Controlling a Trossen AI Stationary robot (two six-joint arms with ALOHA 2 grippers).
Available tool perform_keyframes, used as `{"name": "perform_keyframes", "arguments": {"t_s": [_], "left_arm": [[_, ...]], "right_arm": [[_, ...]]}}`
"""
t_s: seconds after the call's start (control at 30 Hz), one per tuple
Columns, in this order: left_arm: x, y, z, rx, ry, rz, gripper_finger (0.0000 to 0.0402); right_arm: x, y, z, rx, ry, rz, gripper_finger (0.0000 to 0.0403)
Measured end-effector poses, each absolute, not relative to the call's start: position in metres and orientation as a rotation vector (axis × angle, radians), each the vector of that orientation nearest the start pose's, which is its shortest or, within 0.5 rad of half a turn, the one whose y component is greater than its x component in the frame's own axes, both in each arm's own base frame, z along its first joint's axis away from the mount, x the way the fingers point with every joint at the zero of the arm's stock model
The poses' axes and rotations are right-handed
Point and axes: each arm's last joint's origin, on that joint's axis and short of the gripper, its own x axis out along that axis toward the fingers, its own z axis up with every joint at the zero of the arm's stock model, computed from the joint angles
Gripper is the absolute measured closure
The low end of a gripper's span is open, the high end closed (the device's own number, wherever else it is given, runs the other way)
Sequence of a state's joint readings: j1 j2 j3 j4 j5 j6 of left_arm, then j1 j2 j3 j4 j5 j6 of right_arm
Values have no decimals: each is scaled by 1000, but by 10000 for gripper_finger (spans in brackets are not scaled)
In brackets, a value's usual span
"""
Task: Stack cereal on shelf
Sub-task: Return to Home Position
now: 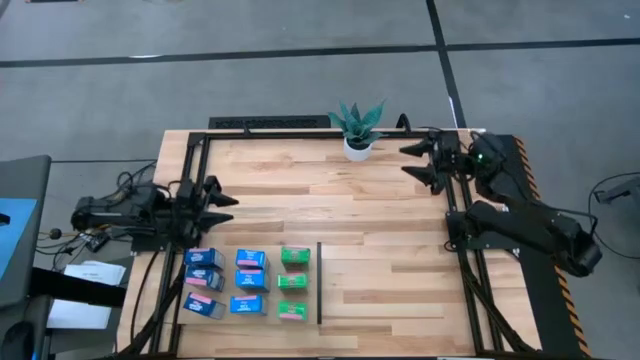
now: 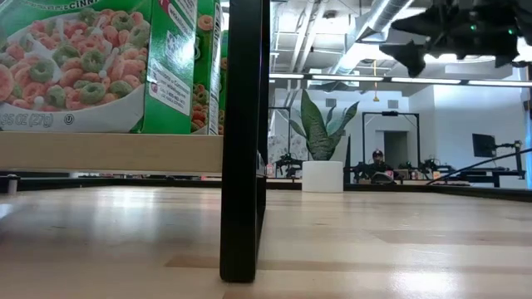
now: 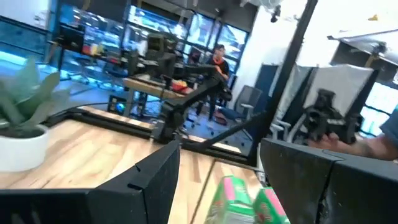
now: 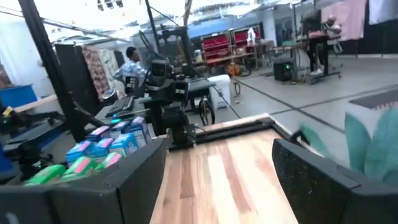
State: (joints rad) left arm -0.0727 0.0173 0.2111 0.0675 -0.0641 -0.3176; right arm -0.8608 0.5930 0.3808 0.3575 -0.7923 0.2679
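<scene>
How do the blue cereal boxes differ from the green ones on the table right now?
Count: six blue cereal boxes, three green cereal boxes.
Layout: blue fill two columns, green one.
Place: green sit beside the black divider strip; blue lie beyond them, nearer the left hand.
Shared: small boxes, three rows, on the wood shelf.
Left hand and right hand are open, away from both.

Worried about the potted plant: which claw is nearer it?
Right. The right claw is close beside the potted plant; the left claw is far off, near the blue cereal boxes.
</scene>
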Motion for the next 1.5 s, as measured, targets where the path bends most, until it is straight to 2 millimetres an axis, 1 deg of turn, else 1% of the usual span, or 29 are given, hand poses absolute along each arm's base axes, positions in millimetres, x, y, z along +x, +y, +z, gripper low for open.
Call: {"name": "perform_keyframes", "arguments": {"t_s": [0.13, 0.2, 0.33, 0.43, 0.57, 0.8, 1.0, 1.2, 1.5], "left_arm": [[84, -3, 219, -334, -228, 14, 187], [87, -2, 214, -328, -225, 49, 187], [93, -1, 193, -328, -199, 95, 187], [95, -1, 183, -343, -194, 98, 187], [96, 0, 180, -336, -160, 118, 187], [96, 3, 174, -314, -109, 167, 187], [97, 3, 173, -265, -96, 184, 187], [97, 3, 172, -257, -93, 181, 187], [97, 3, 172, -254, -92, 181, 187]], "right_arm": [[104, -89, 251, 201, -108, -66, 85], [102, -88, 242, 210, -125, -63, 85], [100, -85, 217, 255, -121, -67, 85], [98, -84, 200, 274, -137, -104, 85], [94, -80, 186, 269, -176, -117, 85], [95, -83, 176, 304, -112, -178, 85], [94, -86, 177, 305, -141, -303, 85], [94, -87, 173, 392, -126, -308, 85], [94, -86, 159, 494, -9, -336, 85]]}}
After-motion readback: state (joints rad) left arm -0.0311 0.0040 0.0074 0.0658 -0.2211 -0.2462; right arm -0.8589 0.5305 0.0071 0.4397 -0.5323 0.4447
